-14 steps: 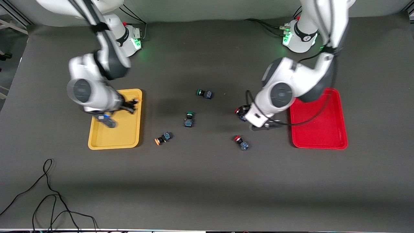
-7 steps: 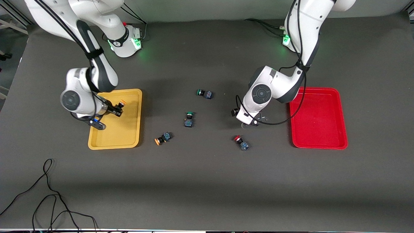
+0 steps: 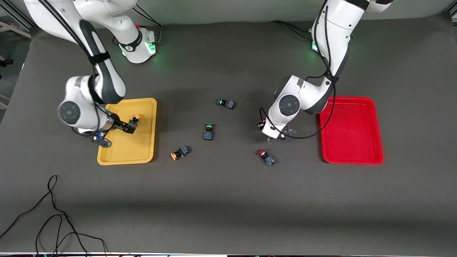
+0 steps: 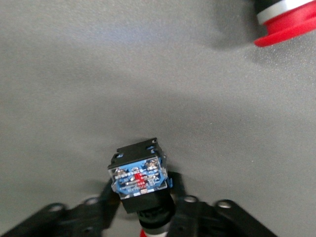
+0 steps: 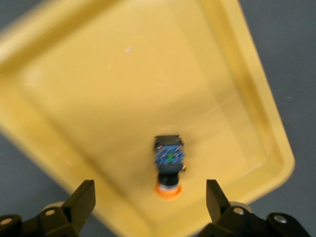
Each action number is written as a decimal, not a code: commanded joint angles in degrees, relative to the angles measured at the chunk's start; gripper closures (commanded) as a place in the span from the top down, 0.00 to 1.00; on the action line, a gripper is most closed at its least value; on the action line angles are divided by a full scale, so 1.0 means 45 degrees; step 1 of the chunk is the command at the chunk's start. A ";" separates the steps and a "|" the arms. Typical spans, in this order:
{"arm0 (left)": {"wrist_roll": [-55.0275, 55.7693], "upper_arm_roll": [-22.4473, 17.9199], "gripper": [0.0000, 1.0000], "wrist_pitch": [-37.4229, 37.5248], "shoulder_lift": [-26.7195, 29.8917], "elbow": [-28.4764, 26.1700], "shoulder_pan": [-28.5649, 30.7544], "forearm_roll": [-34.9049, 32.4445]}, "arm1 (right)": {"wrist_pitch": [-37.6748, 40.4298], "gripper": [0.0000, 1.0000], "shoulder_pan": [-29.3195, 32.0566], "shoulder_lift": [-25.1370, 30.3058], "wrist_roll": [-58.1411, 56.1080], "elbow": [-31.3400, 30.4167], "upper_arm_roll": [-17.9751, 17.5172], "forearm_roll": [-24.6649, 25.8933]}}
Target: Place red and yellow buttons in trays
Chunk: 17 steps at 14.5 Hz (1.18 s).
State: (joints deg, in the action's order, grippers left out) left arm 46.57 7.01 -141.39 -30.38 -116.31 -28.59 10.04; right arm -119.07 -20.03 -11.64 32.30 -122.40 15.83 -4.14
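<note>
My right gripper (image 3: 125, 127) is open over the yellow tray (image 3: 137, 146). A yellow button (image 3: 135, 118) lies in that tray just off its fingertips. The right wrist view shows the button (image 5: 169, 163) on the tray (image 5: 123, 89), apart from the spread fingers (image 5: 84, 197). My left gripper (image 3: 263, 126) is closing on a red button (image 4: 140, 177), low over the table between the green buttons and the empty red tray (image 3: 351, 135). A second red button (image 3: 266, 157) and a second yellow button (image 3: 179, 152) lie on the table.
Two green-capped buttons lie mid-table, one (image 3: 225, 103) nearer the robots, one (image 3: 209, 131) nearer the front camera. A black cable (image 3: 53, 214) loops at the table's front corner on the right arm's end.
My right gripper moved in over the yellow tray, opened and let go of the yellow button, which now lies in the tray. My left gripper came down and is closing on the red button.
</note>
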 commanded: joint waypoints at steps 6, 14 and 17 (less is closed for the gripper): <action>-0.2251 -0.0307 0.00 0.5846 0.2548 0.1083 0.1642 -0.0335 | 0.1483 1.00 -0.0663 -0.4220 0.4982 0.7406 -0.2420 -0.2596; -0.8747 -0.0601 0.00 0.5116 0.3334 -0.1511 0.6725 -0.2505 | -0.1859 1.00 -0.1739 -0.7102 0.6963 0.7320 -0.2542 -0.1563; -0.8747 -0.0601 0.00 0.3029 0.3549 -0.3308 0.7037 -0.2525 | -0.1859 1.00 -0.1642 -0.7082 0.6865 0.7103 -0.2464 -0.1522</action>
State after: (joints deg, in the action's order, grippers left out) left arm 6.75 3.68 -122.31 -16.92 -125.14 3.22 -0.46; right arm -127.91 -27.48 -44.37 61.71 -89.86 4.34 -12.42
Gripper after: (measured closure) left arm 0.595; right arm 0.000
